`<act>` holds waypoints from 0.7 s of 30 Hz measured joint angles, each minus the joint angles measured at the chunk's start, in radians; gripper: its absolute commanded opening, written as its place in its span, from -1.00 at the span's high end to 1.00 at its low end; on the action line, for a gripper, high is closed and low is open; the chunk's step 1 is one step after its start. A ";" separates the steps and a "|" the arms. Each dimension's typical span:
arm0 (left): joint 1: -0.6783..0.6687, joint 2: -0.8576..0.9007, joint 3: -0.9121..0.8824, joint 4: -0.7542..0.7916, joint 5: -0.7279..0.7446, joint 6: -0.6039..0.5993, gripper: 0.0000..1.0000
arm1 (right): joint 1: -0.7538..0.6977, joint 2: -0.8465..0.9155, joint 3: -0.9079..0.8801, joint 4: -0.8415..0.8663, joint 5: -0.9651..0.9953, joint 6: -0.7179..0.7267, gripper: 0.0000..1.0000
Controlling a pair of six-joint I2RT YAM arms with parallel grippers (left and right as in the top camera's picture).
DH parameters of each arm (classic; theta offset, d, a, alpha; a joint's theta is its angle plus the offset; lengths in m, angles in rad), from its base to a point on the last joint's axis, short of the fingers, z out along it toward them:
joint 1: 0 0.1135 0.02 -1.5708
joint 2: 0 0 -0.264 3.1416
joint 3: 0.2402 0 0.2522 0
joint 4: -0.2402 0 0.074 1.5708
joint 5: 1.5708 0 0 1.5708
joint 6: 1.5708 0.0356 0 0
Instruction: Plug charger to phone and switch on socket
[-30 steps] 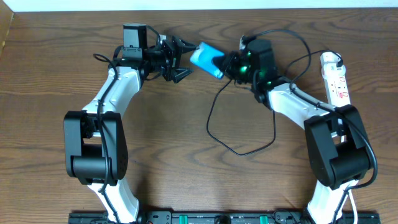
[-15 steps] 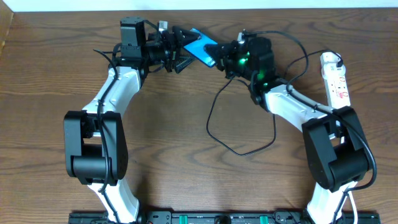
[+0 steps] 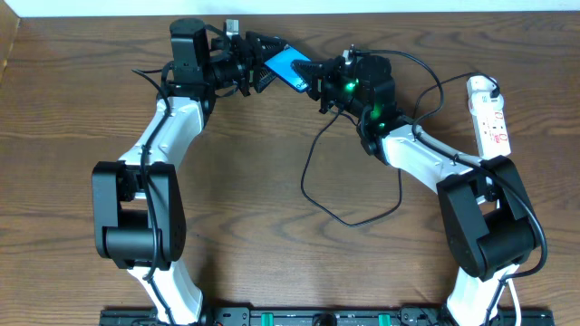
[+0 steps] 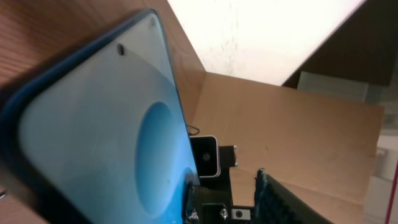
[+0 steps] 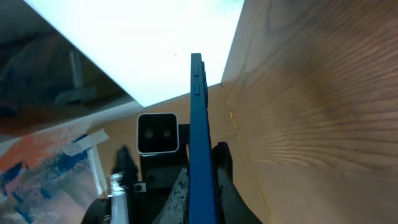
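Note:
The phone (image 3: 285, 65) hangs tilted above the far middle of the table, its cyan screen lit. My right gripper (image 3: 319, 80) is shut on its right end; the right wrist view shows the phone's blue edge (image 5: 199, 124) pinched between the fingers (image 5: 225, 180). From the left, my left gripper (image 3: 269, 57) straddles the other end. The screen (image 4: 93, 124) fills the left part of the left wrist view, and a gap separates it from the ridged finger (image 4: 280, 202). The charger (image 3: 306, 172), a thin black cable, loops loose on the table; I cannot make out its small plug. The socket (image 3: 489, 113) lies at the far right.
The table's far edge and a white wall (image 3: 408, 7) run just behind both grippers. The black cable arcs over the right arm towards the socket. A white cord (image 3: 517, 290) trails beside the right arm's base.
Both grippers have shifted towards the far edge, taking the phone with them. The left jaws have slid over the phone's end and narrowed.

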 measured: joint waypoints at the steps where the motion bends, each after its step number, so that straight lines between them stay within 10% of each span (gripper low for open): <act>1: 0.000 0.000 0.000 0.000 -0.007 -0.007 0.00 | 0.000 0.000 0.000 0.001 0.003 0.005 0.98; 21: 0.004 0.000 0.000 0.000 -0.101 -0.112 0.21 | 0.054 -0.002 0.000 0.006 0.124 0.048 0.98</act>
